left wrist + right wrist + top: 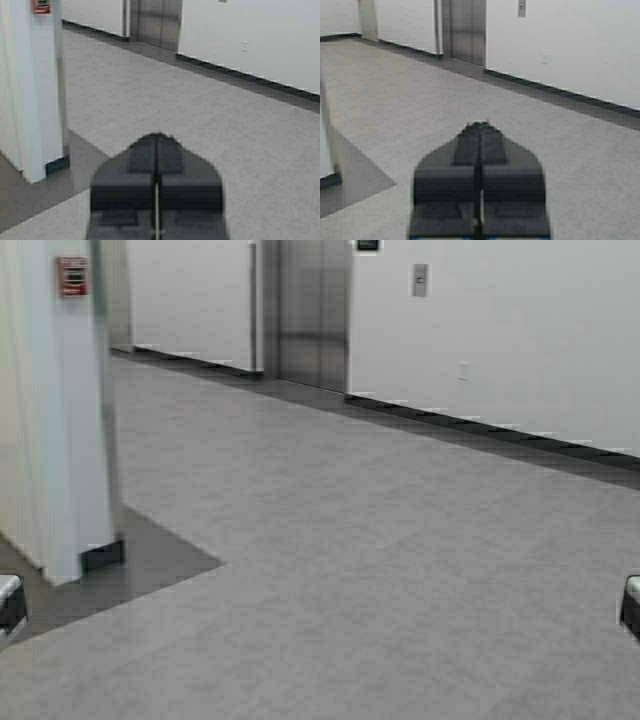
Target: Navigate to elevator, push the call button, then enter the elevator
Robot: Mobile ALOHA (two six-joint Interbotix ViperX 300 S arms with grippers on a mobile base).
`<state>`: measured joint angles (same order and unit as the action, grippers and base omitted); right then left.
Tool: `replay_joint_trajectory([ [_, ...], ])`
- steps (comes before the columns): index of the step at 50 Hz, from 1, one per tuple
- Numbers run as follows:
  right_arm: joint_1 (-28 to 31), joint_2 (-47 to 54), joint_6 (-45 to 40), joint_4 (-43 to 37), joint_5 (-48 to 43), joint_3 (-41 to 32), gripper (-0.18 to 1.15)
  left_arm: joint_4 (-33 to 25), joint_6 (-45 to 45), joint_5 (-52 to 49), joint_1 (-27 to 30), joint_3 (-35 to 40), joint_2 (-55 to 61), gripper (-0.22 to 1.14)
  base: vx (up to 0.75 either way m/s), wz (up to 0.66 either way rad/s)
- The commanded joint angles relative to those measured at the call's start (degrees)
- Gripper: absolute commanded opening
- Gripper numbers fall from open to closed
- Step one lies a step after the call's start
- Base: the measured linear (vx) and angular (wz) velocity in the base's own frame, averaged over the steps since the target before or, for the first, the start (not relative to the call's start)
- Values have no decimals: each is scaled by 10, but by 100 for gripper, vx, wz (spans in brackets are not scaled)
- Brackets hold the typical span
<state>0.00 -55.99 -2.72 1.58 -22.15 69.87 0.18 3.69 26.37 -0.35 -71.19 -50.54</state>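
Observation:
The elevator [314, 310] has brushed steel doors, closed, set in the far white wall across the grey floor; its doors also show as the elevator [160, 22] and the elevator [465, 30] in the wrist views. The call button [420, 280] is a small grey plate on the wall to the right of the doors, seen too as the call button [521, 7]. My left gripper [156, 136] is shut with nothing in it, held well above the floor. My right gripper [480, 124] is likewise shut and empty. Both point toward the far wall.
A white square pillar [60, 410] with a red fire alarm [72, 276] stands close on the left, on a dark floor patch [150, 565]. A dark baseboard strip [480, 430] runs along the far wall. A small white outlet plate [463, 371] sits low on that wall.

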Motion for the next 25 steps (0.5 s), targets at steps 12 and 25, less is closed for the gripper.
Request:
replay_joint_trajectory([
  [12, 0, 25, -2, 0, -8, -19, 4, 2, 4, 5, 1, 11, -4, 3, 72, -30],
  [25, 0, 27, -2, 0, -9, -22, 4, 2, 3, 5, 1, 12, -5, 3, 74, -19],
])
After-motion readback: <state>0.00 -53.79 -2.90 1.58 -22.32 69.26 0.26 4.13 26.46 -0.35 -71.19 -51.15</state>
